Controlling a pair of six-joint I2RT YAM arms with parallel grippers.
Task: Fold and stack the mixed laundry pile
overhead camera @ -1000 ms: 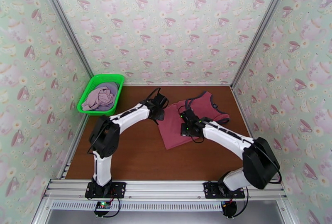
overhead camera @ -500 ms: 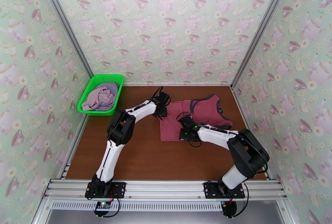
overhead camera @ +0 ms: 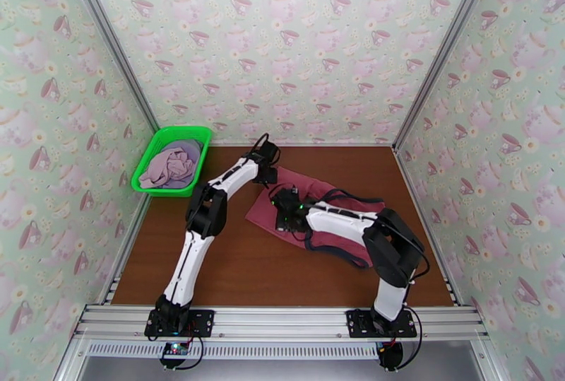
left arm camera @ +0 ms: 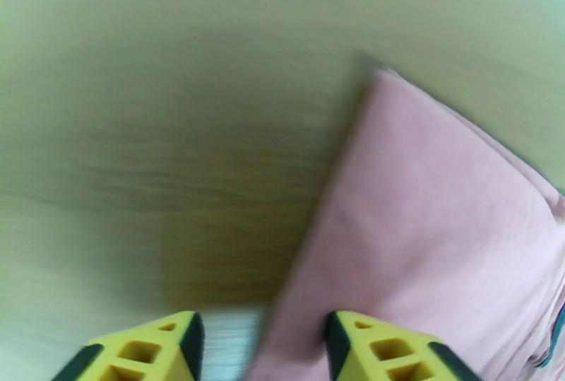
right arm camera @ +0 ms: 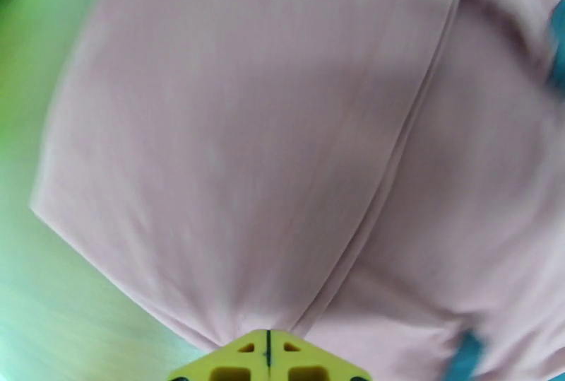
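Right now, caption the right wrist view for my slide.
Right gripper, shut, pinches a fold of the dusty-red tank top, cloth fanning out ahead.

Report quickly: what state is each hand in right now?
Left hand: open, gripping nothing.
Right hand: closed, pinching the red tank top.

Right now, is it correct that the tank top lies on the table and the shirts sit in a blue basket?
No: the basket is green, as the top view shows; the tank top lies on the table, the shirts in it.
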